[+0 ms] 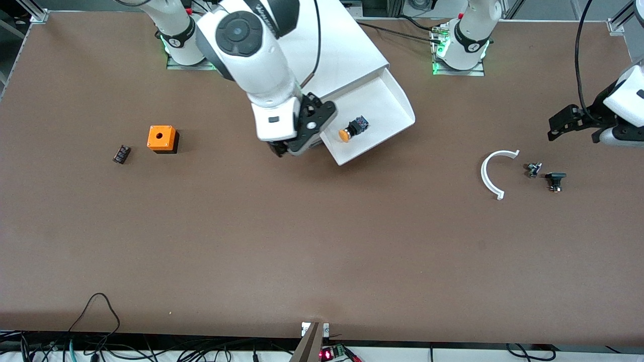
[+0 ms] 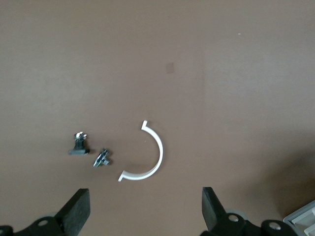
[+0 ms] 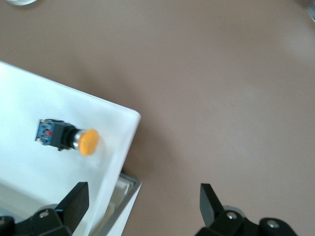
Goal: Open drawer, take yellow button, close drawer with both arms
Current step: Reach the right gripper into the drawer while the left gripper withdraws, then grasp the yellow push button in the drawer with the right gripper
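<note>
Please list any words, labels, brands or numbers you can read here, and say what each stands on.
No text reads clearly.
Dark lettering on the right arm: cut off, too blurred.
Round marks on both arm bases: too small.
The button, drawer and orange cube: no markings visible.

Heads up on what you can't really see: the right arm (image 1: 256, 60) covers a good chunk of the cabinet (image 1: 347, 50) at 12 o'clock in the front view, and its upper links run out of frame there. The right gripper (image 1: 287, 148) has its fingertips tucked under its own body by the drawer (image 1: 387, 100) corner. The left arm (image 1: 626, 100) is chopped off at 3 o'clock. The two dark bits (image 1: 533, 169) on the desk (image 1: 322, 241) near the left gripper (image 1: 553, 129) are too tiny to identify, same for the small black part (image 1: 121, 154) at 9 o'clock. Both wrist views crop their own fingers (image 3: 74, 199), and the left one clips a pale corner (image 2: 302, 216) I can't identify.
</note>
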